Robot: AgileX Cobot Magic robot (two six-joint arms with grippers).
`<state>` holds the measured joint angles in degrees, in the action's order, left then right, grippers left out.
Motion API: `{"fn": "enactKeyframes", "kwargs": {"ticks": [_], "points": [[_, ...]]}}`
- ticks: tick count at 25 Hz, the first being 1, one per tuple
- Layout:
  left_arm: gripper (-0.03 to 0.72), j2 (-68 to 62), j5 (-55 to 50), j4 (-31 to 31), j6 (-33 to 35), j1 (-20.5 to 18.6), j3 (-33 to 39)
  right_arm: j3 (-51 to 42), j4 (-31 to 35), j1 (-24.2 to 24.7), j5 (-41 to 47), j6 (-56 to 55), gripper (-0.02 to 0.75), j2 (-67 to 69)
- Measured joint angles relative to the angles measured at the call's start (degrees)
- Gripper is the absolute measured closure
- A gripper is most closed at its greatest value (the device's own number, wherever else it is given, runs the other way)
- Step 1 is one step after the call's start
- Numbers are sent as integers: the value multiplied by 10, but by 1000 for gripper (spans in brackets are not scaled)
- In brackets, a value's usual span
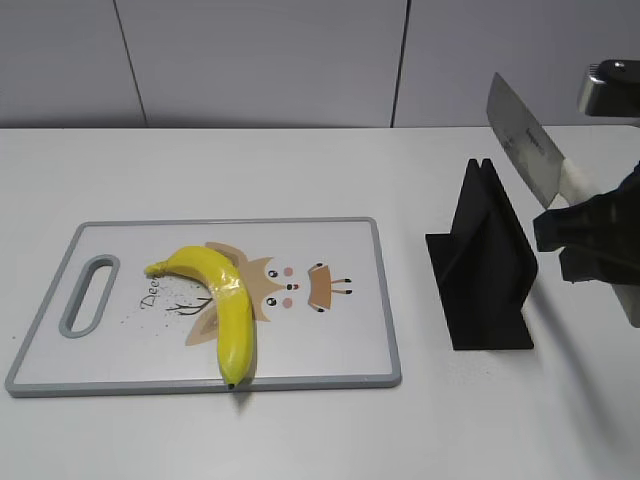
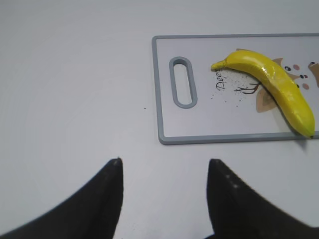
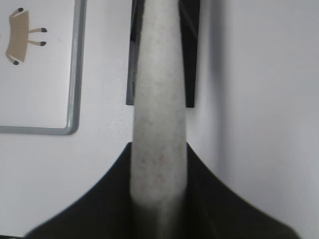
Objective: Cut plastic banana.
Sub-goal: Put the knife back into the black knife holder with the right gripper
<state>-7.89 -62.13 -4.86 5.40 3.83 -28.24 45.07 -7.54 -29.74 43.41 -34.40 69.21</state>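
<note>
A: While the plastic banana (image 1: 222, 305) lies on the cutting board (image 1: 330, 350), where do the fingers stand?

B: The banana rests curved across the board's printed cartoon, stem end toward the handle slot (image 1: 88, 294), dark tip at the board's near edge. The right gripper (image 1: 575, 240) is well apart from it, at the far right above the tabletop (image 1: 300, 170), beyond the black knife stand (image 1: 485, 265).

A: And its fingers?

B: Clenched on the pale handle (image 3: 159, 124) of a cleaver (image 1: 525, 140); in the right wrist view the handle runs up between the two dark fingers (image 3: 94, 209), touching both. The blade points up and back, above the stand.

A: The left side?

B: The left gripper (image 2: 164, 167) hovers over bare tabletop just beside the board's handle end. Its fingers (image 2: 107, 199) are spread, released, with nothing between them. The banana lies ahead and to their right, clear of both tips.
</note>
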Motion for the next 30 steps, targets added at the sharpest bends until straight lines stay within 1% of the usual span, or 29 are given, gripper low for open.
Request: {"fn": "enactKeyframes", "kwargs": {"ticks": [2,4,10,14,30], "points": [[165,0,0,0,0,0,0,-4,-22,0,-4,-15,543,1],[168,0,0,0,0,0,0,-7,-28,0,-12,-21,543,1],[173,41,1,0,0,0,0,-7,-23,0,-44,-26,543,3],[173,80,1,1,0,0,0,-7,-21,0,-47,-27,543,12],[181,82,1,2,-1,0,0,-8,-17,0,-70,-28,543,104]]}}
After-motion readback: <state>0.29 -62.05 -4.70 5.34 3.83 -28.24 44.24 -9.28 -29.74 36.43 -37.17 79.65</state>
